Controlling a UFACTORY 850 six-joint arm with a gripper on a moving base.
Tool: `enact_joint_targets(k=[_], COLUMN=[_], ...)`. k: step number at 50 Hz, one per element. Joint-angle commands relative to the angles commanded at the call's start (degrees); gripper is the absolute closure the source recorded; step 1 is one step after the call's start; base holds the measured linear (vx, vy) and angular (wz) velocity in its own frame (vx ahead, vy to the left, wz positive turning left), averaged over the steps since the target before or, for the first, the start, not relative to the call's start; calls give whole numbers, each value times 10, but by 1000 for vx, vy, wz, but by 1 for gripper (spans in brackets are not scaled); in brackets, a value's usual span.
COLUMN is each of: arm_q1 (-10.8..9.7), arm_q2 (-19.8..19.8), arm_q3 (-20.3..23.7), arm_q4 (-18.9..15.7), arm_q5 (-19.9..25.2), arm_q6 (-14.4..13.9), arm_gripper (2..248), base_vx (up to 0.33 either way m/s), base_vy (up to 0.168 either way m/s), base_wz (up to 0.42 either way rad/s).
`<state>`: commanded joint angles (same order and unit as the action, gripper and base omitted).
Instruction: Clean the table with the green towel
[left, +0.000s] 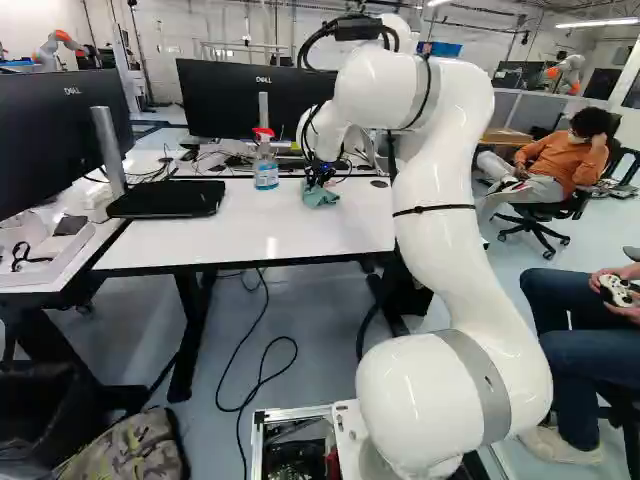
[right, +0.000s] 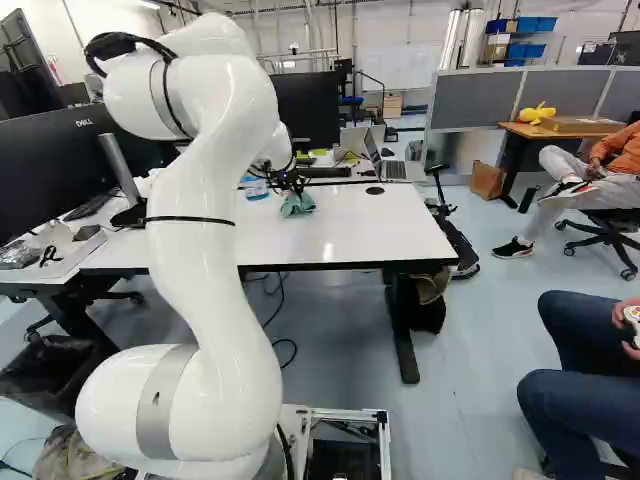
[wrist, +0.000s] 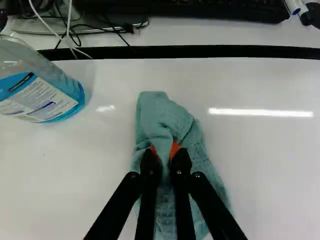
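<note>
White arm (left: 440, 240) is nearest, reaching across the near edge of the table (left: 250, 225) to its far side. Gripper (wrist: 165, 156) is closed on the towel (wrist: 156, 111), a bunched fold pinched between the pads, the rest fanned loose over the tabletop. Towel's toward the far edge, just right of the bottle (left: 266, 170). Reckon the fold is the handle, the loose part does the wiping. Bottle's upright, probably parked back there to leave the near side free, but close enough to get clipped on a leftward stroke; I'd sweep right or nearer first. Cables (wrist: 107, 25) beyond the far edge could snag too.

Can't see the towel's underside, so no read on contact pressure. Pad ends are partly buried in cloth. Bottle top is cut off in the wrist view. Bright streaks look like lamp glare; can't make out actual dirt or how much is wiped.
</note>
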<state>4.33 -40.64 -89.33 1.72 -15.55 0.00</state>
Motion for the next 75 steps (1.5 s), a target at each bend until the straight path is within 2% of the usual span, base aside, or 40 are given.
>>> enact_joint_targets(k=[19,37,58,75], arm_q1=[11,34,60,66], arm_q2=[-43,-54,-28,12], arm_q3=[-62,-78,-40,17], arm_q4=[0,0,0,0], arm_q5=[0,0,0,0], arm_q6=[0,0,0,0], arm_gripper=[213,213,213,213], base_vx=[0,0,0,0], base_vy=[0,0,0,0], base_wz=[0,0,0,0])
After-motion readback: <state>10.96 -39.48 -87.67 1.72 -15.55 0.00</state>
